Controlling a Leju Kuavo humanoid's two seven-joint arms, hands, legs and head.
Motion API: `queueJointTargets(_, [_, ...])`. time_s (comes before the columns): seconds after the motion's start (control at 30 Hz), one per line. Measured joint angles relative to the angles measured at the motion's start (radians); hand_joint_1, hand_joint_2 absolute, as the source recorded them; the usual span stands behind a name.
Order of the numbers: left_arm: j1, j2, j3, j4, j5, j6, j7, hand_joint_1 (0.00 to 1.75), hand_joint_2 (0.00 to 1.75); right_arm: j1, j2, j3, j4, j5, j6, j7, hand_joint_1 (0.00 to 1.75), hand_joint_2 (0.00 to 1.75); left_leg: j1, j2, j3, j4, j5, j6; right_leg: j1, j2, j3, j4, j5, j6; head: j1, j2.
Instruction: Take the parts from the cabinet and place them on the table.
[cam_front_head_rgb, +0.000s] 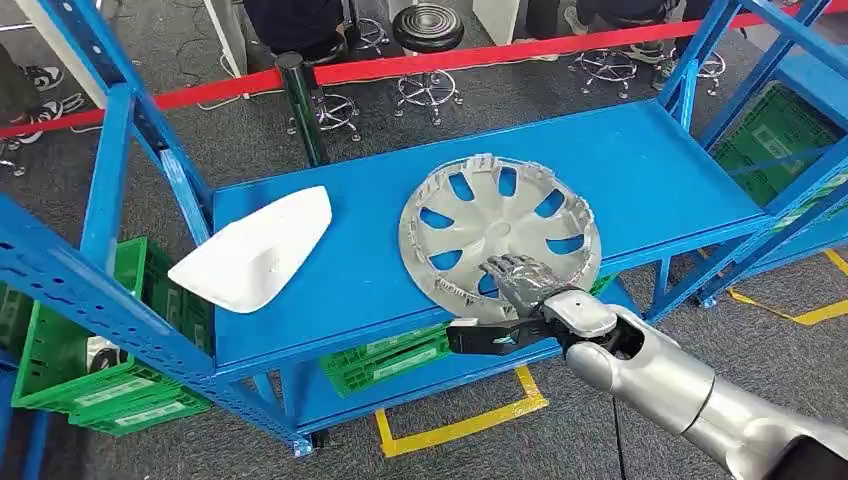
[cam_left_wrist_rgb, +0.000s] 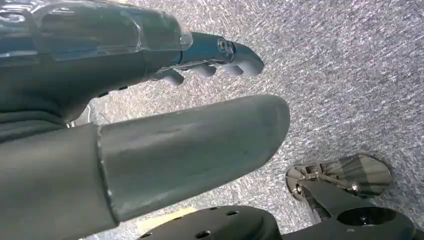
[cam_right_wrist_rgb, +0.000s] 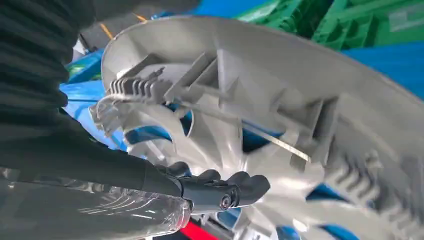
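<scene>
We are taking the blue shelf (cam_front_head_rgb: 660, 170) of the cabinet as the landmark and working from largest to smallest.

The shelf is carrying both parts. The silver wheel cover (cam_front_head_rgb: 500, 235) is lying flat near the shelf's middle, inner ribbed side up, with its near rim overhanging the front edge. Being round, it is offering no long axis. The white moulded panel (cam_front_head_rgb: 255, 250) is lying toward the shelf's left end, well apart from the wheel cover, with its long axis running diagonally across the shelf.

The right robot hand (cam_front_head_rgb: 515, 290) is reaching in from the shelf's front edge. Its fingers (cam_front_head_rgb: 510, 270) are lying over the wheel cover's near rim while its thumb is extending along the shelf front, so we are judging the part to lie directly beneath and ahead of this hand. We are not able to confirm a closed grip.

The right wrist view is adding the clip ribs and the fingers (cam_right_wrist_rgb: 240, 182) held nearly straight over the cover's inner side. The left robot hand (cam_left_wrist_rgb: 150, 125) is hanging over grey carpet, holding nothing, fingers apart.
</scene>
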Motion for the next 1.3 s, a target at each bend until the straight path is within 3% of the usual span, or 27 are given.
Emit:
queueJointTargets(0.6, [0.0,0.001,0.0,0.0,0.0,0.001,-0.005,0.0,0.0,-0.055,0.028,0.028,0.063,-0.099,0.058,0.04,1.75,1.75,0.0,-0.006,0.002,0.0,0.0,0.0,0.0,0.0,0.002,0.0,0.0,0.0,0.0,0.0])
queueJointTargets(1.3, [0.0,0.003,0.0,0.0,0.0,0.002,-0.013,0.0,0.0,-0.076,0.052,0.048,0.108,-0.115,0.036,0.029,1.75,1.75,0.0,-0.008,0.011,0.0,0.0,0.001,0.0,-0.001,0.011,-0.001,0.0,0.0,0.0,0.0])
